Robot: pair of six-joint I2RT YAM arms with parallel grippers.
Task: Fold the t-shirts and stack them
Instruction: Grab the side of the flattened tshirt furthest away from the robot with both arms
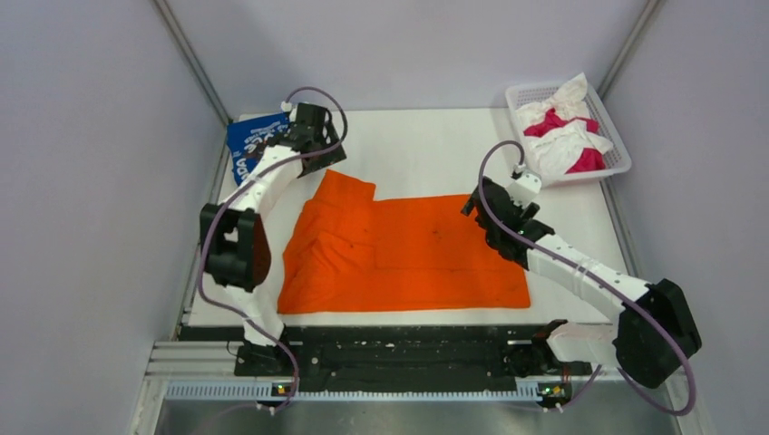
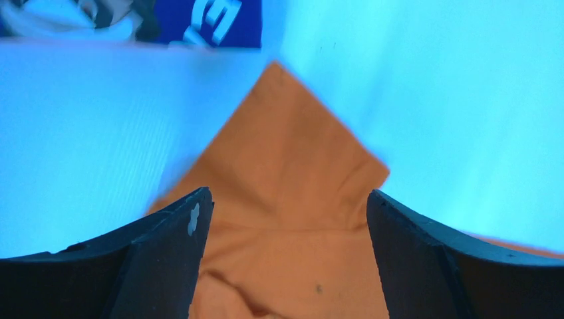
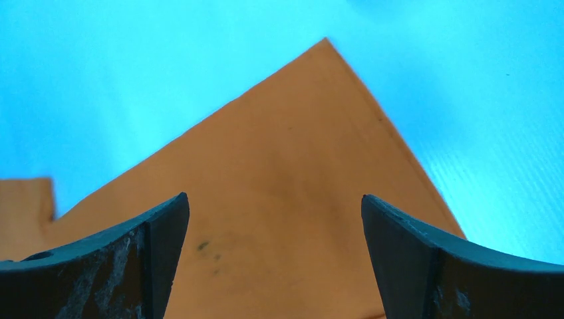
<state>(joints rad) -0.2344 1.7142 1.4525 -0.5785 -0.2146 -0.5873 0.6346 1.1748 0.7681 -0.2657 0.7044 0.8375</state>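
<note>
You are looking at bare worktop (image 1: pixel 435 145) lying open beyond the orange t-shirt (image 1: pixel 408 254), between the two arms. The blue t-shirt (image 1: pixel 247 143) is filling the far left corner, just beside the left pincer (image 1: pixel 313 159), and the side wall (image 1: pixel 91 181) is hemming it in. The lattice basket (image 1: pixel 617 145) is blocking the far right corner, well apart from the right pincer (image 1: pixel 473 204). Both pincers are hanging spread wide.

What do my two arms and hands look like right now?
Both arms have white links and black joints, the left arm and right arm each trailed by a looping purple-grey cable. Left hand and right hand have dark wedge fingers; the right's look scuffed.
</note>
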